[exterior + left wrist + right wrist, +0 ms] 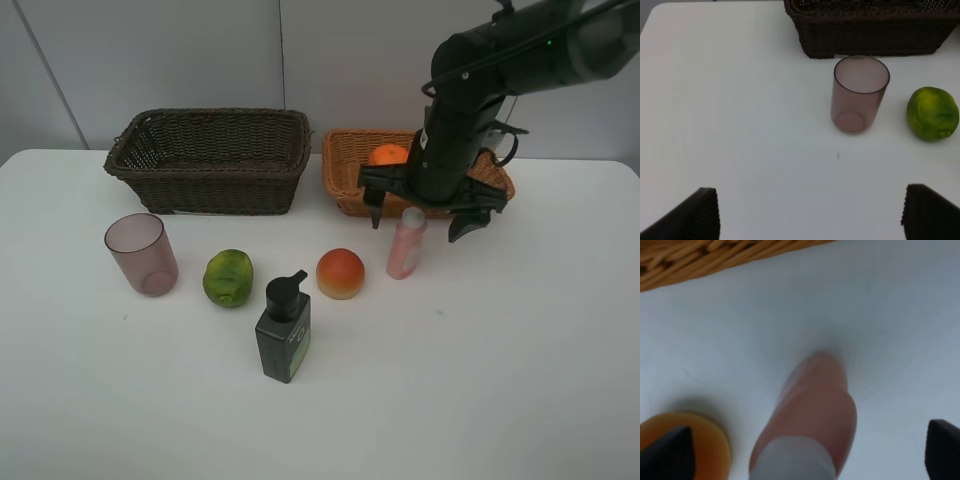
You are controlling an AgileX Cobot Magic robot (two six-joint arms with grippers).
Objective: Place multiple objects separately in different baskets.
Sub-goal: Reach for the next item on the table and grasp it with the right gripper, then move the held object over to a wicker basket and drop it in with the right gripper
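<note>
Pink bottle [406, 243] stands upright on the table [500, 390], just in front of the light basket [345, 170]. The right gripper [419, 222] is spread wide either side of its top, not gripping it. Left gripper [815, 217] is wide open too, nothing in it. Two baskets, with one orange [388, 154] in the light one and five items out on the table. Lots of bare table up front.

Both baskets are rough woven wicker: the dark brown basket [210, 160] on the far left looks dull, the tan basket [345, 178] beside it faintly glossy. The cup [142, 253] is smooth translucent mauve plastic. The green fruit [228, 277] has dimpled skin, the peach [340, 273] a waxy one. The pump bottle [283, 335] is dark, shiny plastic. The table [480, 380] is smooth matt white.
</note>
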